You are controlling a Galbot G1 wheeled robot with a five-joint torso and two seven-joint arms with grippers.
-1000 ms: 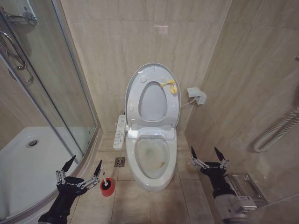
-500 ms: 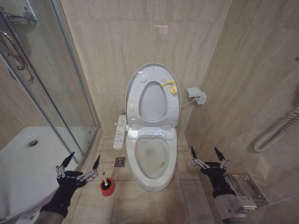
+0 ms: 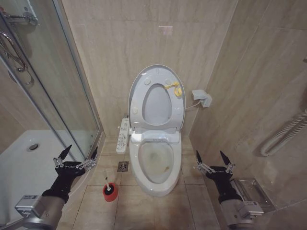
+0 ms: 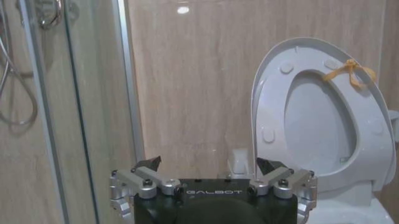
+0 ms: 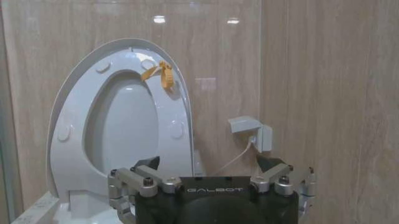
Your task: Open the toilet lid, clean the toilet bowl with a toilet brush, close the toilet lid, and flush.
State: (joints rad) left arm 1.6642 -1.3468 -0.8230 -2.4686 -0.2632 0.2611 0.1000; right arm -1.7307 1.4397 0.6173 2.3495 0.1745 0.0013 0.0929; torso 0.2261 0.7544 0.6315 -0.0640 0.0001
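The toilet lid (image 3: pixel 154 68) stands upright against the wall, and the ring seat (image 3: pixel 139 103) with its yellow tag (image 3: pixel 174 87) is raised in front of it. Below, the toilet bowl (image 3: pixel 156 160) is open and shows a brownish-stained basin. The toilet brush (image 3: pixel 110 189) sits in its red cup on the floor left of the bowl. My left gripper (image 3: pixel 79 152) hangs open and empty above and to the left of the cup, near the shower edge. To the right of the bowl my right gripper (image 3: pixel 210 156) is open and empty. In the left wrist view the left gripper (image 4: pixel 209 165) faces the wall left of the raised seat (image 4: pixel 274 107).
A glass shower enclosure (image 3: pixel 72 96) and white shower tray (image 3: pixel 29 167) lie close on the left. A bidet control panel (image 3: pixel 123 135) juts from the toilet's left side above a floor drain (image 3: pixel 123 166). A wall box (image 3: pixel 202 98), a hose (image 3: pixel 283 136) and a metal holder (image 3: pixel 249 189) are on the right.
My left arm has lifted and moved forward and slightly leftward, away from the red brush cup, still open. The right arm, toilet and brush have not moved.
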